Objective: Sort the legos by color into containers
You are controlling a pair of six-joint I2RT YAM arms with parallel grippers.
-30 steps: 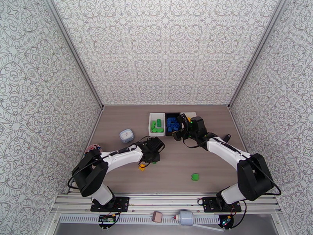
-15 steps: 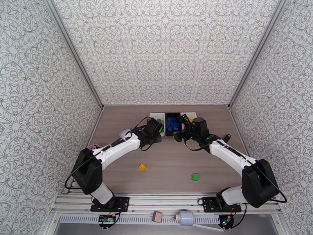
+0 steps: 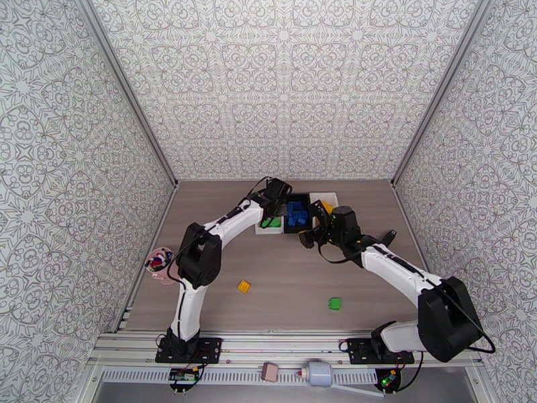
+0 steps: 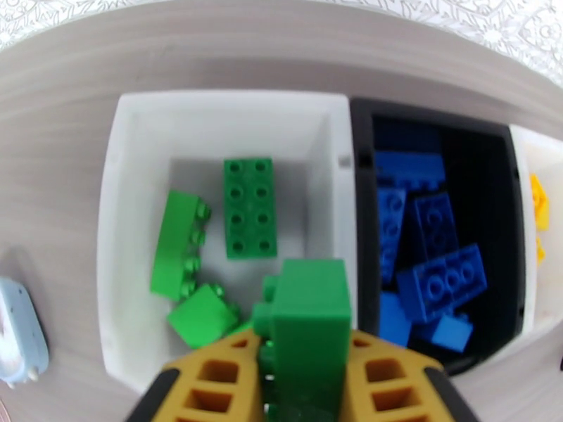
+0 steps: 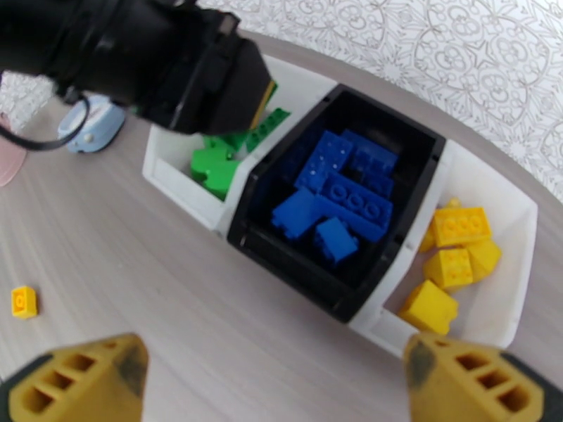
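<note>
Green brick [image 4: 310, 304] is clamped by the left gripper [image 4: 306, 349] above the white bin [image 4: 134, 110] beside the black bin [image 4: 362, 226], to join matching greens; the right gripper [image 5: 274, 367] is spread apart, empty.

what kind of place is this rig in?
Probably a robot data-collection cell, not a home: patterned panel walls box in a small table, and two arms are bolted to an aluminium rail.

Three small rectangular open-top plastic bins stand in a row: two white [image 4: 211, 110], one black [image 5: 288, 272]. I count six small green studded plastic bricks [image 4: 249, 207], at least five blue bricks [image 5: 352, 202], at least five yellow bricks [image 5: 461, 226], and one round white-and-blue object [image 5: 91, 128].
</note>
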